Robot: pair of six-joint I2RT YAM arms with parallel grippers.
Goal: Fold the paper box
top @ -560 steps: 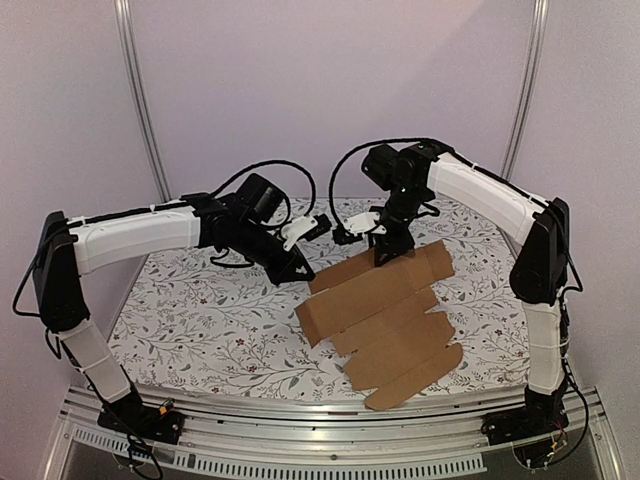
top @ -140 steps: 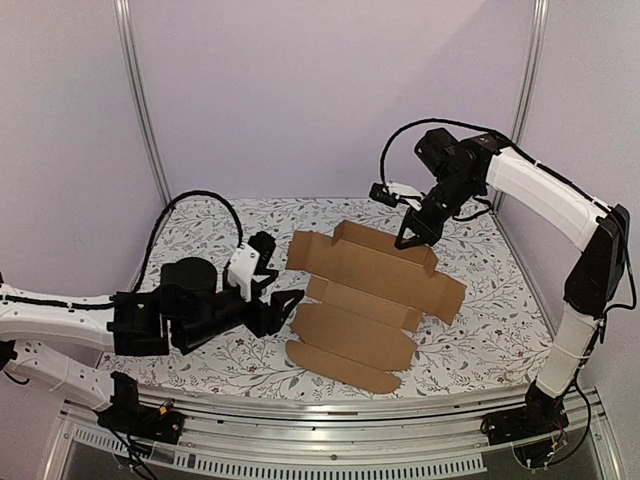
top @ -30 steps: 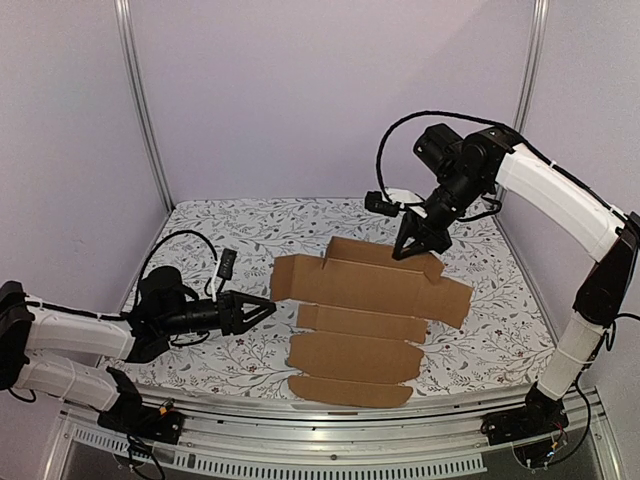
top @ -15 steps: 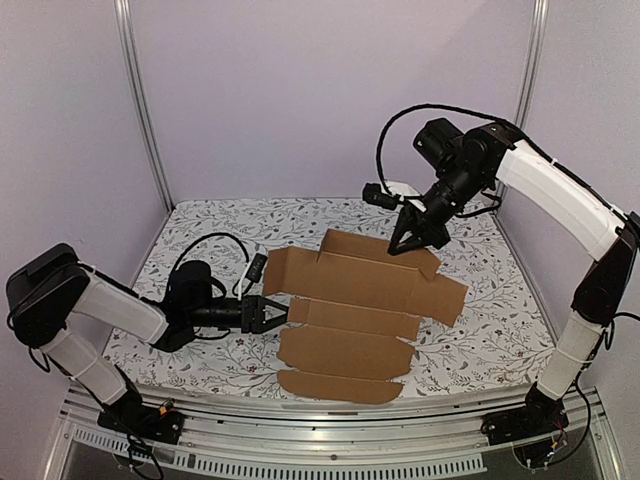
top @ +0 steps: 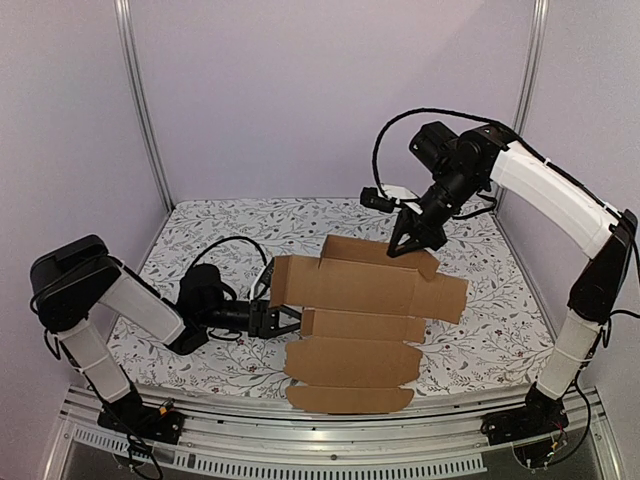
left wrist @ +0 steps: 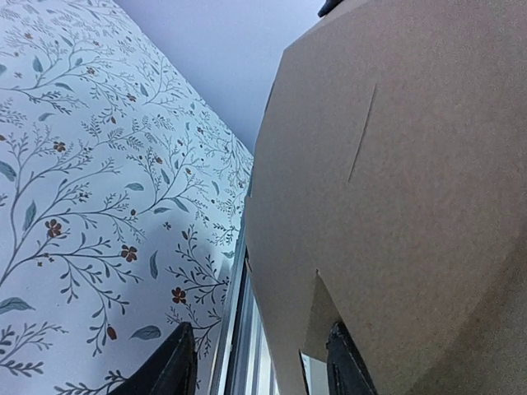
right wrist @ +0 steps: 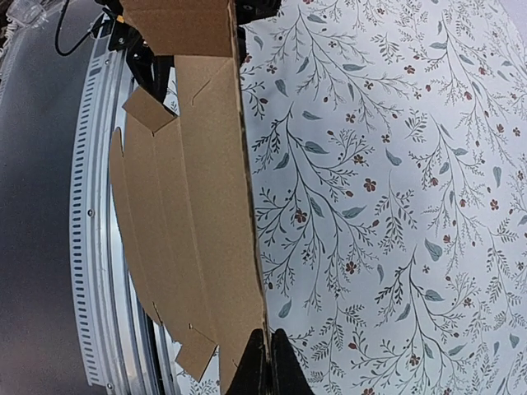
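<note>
The paper box [top: 360, 305] is a creased brown die-cut sheet held up at a slope over the table by its far edge. My right gripper [top: 402, 248] is shut on that far edge. In the right wrist view the fingertips [right wrist: 265, 362] pinch the thin edge of the paper box [right wrist: 193, 189]. My left gripper [top: 280, 321] is raised above the table at the sheet's left edge, open. In the left wrist view its gripper [left wrist: 259, 366] straddles the edge of the paper box [left wrist: 395, 181], which rises overhead on the right. The gap between the fingers is wide.
A floral tablecloth [top: 215, 245] covers the table. A metal rail [top: 300, 440] runs along the near edge, with the sheet's nearest flap close to it. Purple walls and two upright poles enclose the back and sides. The left forearm reaches across the near left.
My left arm has turned and opened its fingers at the sheet's left edge. The right gripper keeps holding the raised far edge, and the sheet has shifted slightly.
</note>
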